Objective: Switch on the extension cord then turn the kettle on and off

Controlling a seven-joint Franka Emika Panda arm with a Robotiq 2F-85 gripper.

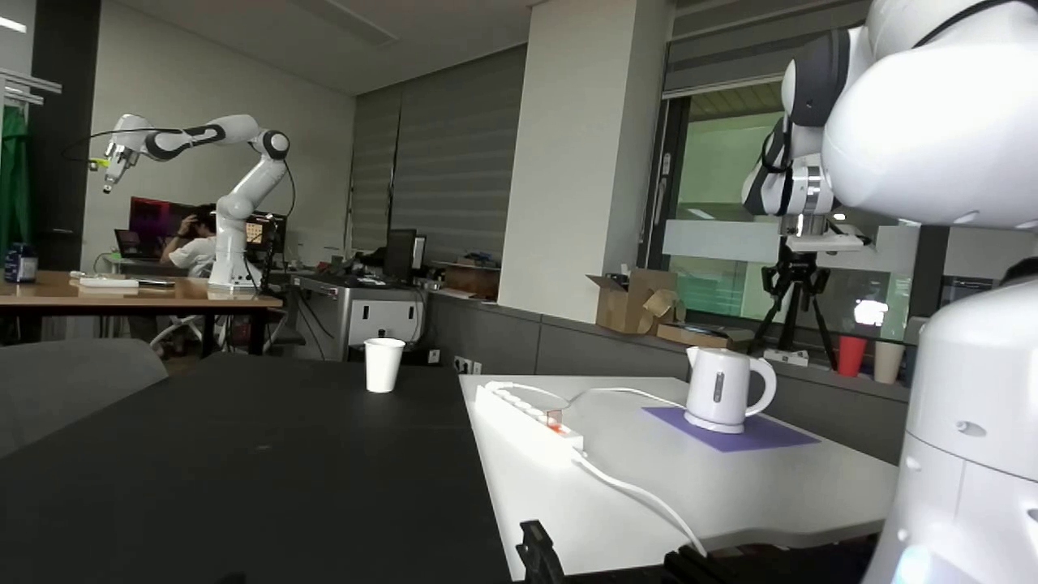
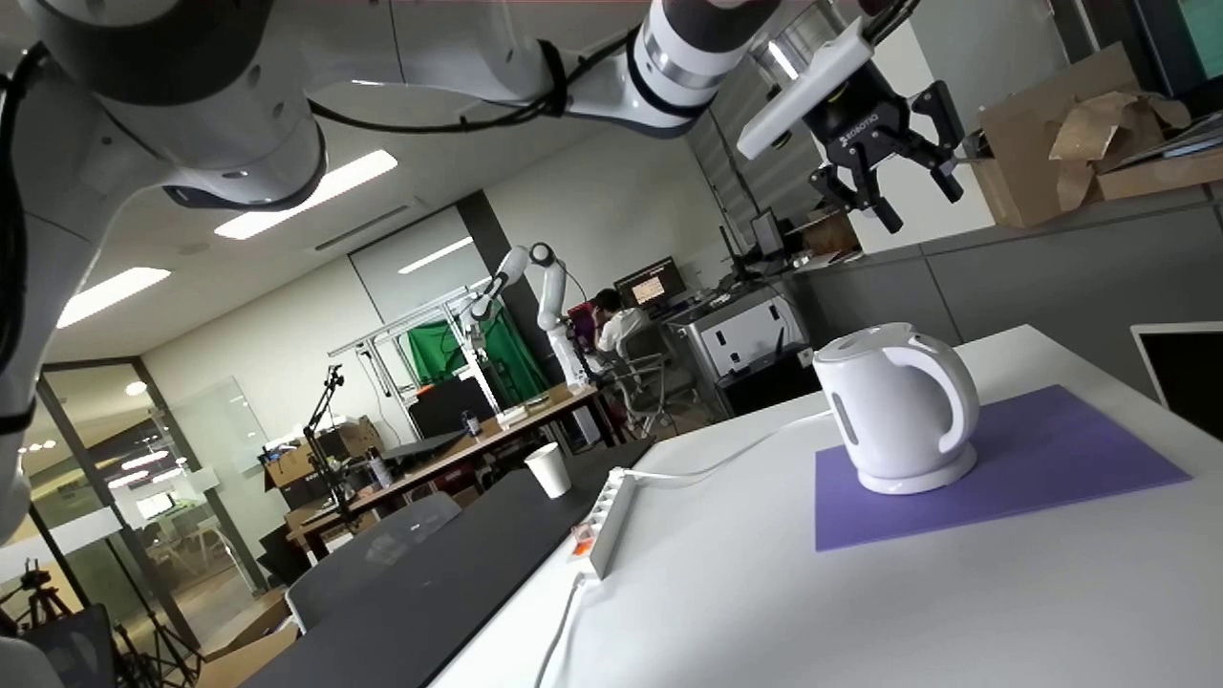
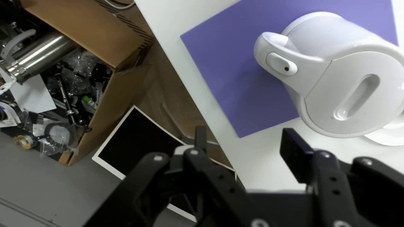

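There's the jointed black claw (image 3: 247, 146), high up in an exterior view: its flat-tipped fingers (image 3: 293, 151) stand well apart, and nothing sits between them. Apart from it, lower down on the smooth pale tabletop (image 2: 745, 573), stands the squat glossy white kettle (image 2: 893, 411), rounded in the body, upright on its round base (image 1: 714, 424), with a short pointed spout (image 1: 693, 357) and a big loop handle (image 2: 963, 406). Beneath it, a flat purple rectangular mat (image 2: 1080, 449), matt against all that shine. The wrist view gives us the top: a smooth white lid (image 3: 375, 104) with a long pill-shaped hollow, and on the handle an oval white button (image 3: 279, 64) marked by one dark dot.

Now along the pale edge, the long flat white power strip (image 1: 519, 418), boxy and straight-sided, sockets (image 2: 602, 508) in a row, a see-through red-orange switch (image 1: 555, 422) near one end. A thin white cable (image 1: 641, 491) snakes off that end; a second slim white lead (image 1: 616, 389) loops from the opposite end towards the kettle. Next door, on a dull black tabletop (image 1: 243, 462), a tapered white cup (image 1: 383, 367), upright.

And past the edge, in the wrist view, a brown cardboard box (image 3: 116, 104), open-topped, stuffed with crinkled clear plastic (image 3: 79, 66) and a gleaming metal cylinder (image 3: 44, 53), just beside a flat black panel (image 3: 139, 148) in a thin white frame.
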